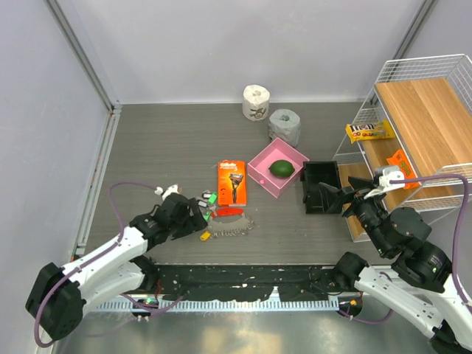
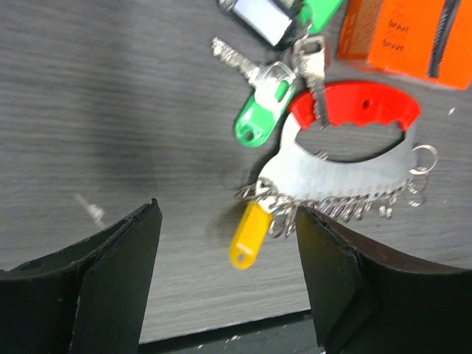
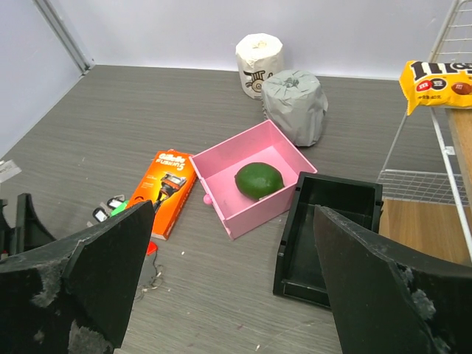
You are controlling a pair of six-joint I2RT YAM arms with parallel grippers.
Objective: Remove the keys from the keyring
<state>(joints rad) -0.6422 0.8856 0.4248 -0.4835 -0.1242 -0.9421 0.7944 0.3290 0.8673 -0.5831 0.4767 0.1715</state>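
The keyring [image 2: 354,107] lies flat on the table: a red curved grip over a silvery plate [image 2: 332,173] edged with small wire rings. In the top view it sits [image 1: 228,214] below the orange razor box [image 1: 231,182]. A yellow tag [image 2: 247,236] hangs at its left end. A green-tagged key [image 2: 262,114], a bare key [image 2: 313,70] and a black-and-white tag [image 2: 262,16] lie at its upper left. My left gripper [image 2: 227,210] is open and empty, just left of the ring [image 1: 193,217]. My right gripper [image 3: 233,208] is open and empty, far right [image 1: 346,198].
A pink box [image 1: 259,175] holds a green fruit [image 1: 281,169]. A black bin [image 1: 321,188] stands under my right gripper. A white roll [image 1: 256,102] and a grey roll [image 1: 285,127] stand at the back. A wire shelf [image 1: 413,140] with a candy bag [image 1: 369,131] is at right.
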